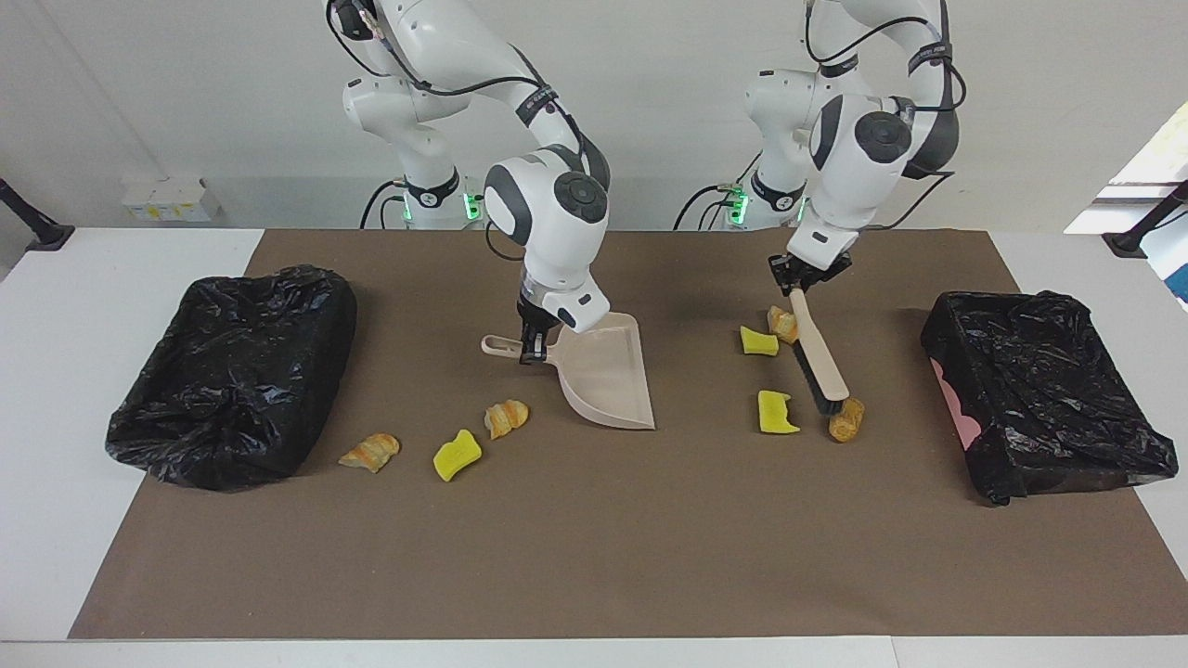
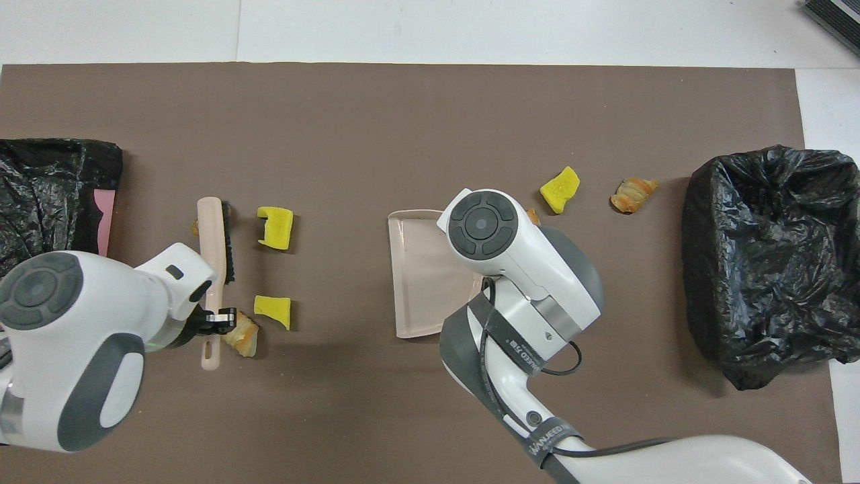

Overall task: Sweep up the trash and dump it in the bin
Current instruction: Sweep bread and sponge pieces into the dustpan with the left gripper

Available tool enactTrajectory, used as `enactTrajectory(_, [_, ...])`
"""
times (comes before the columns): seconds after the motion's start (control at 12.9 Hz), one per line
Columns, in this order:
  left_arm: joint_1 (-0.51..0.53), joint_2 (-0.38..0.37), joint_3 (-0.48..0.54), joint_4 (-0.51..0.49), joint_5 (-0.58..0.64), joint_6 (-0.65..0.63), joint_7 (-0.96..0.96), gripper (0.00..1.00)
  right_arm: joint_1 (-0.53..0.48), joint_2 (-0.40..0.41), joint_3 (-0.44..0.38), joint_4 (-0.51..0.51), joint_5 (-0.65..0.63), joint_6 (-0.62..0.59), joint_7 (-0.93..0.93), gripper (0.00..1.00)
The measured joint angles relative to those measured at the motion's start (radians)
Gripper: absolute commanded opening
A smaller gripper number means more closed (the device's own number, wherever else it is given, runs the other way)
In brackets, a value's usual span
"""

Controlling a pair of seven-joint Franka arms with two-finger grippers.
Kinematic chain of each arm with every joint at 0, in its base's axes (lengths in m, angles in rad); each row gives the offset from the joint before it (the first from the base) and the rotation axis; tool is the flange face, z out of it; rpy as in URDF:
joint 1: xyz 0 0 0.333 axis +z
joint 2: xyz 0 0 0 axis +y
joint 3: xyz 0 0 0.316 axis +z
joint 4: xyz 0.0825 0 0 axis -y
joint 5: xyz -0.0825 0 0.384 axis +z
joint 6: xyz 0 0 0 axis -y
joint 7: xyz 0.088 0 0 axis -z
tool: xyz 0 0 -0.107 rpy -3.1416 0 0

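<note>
Seven scraps of trash are lying on the brown mat [image 1: 594, 557] covering your worktop [image 1: 93, 306], in two groups. Toward the left arm's end you are seeing two yellow sponge chunks [image 1: 759, 341] [image 1: 776, 412] and two pastry lumps [image 1: 782, 324] [image 1: 846, 418]. Toward the right arm's end a pastry lump [image 1: 370, 452], a yellow chunk [image 1: 456, 454] and another pastry lump [image 1: 507, 417] are sitting in a loose row, with the last one just beside the dustpan [image 1: 603, 376].

Your left gripper [image 1: 804, 281] is pinching the handle of the brush [image 1: 820, 357]; the brush is slanting down and away from the robots, its bristle end in the air above the farther pastry lump, with the two yellow chunks lying just beside it.

Your right gripper [image 1: 531, 351] is clamping the dustpan by its handle [image 1: 499, 346], the pan's open lip pointing toward the left arm's end of the worktop. In the overhead view the right arm [image 2: 517, 269] is covering part of the pan.

Two bins lined with black bags are standing at the ends of the mat, one at the left arm's end [image 1: 1044, 390] and one at the right arm's end [image 1: 237, 371]
</note>
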Motion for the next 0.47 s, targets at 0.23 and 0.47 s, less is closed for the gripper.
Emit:
enactTrajectory(0.23, [0.124, 0.062, 0.001, -0.002, 0.067, 0.095, 0.111, 0.0, 0.001, 0.001, 0.0, 0.0, 0.0, 0.0, 0.0, 0.0])
enactTrajectory(0.47, [0.143, 0.158, -0.001, -0.002, 0.088, 0.189, 0.13, 0.0, 0.001, 0.001, 0.0, 0.0, 0.0, 0.0, 0.0, 0.0])
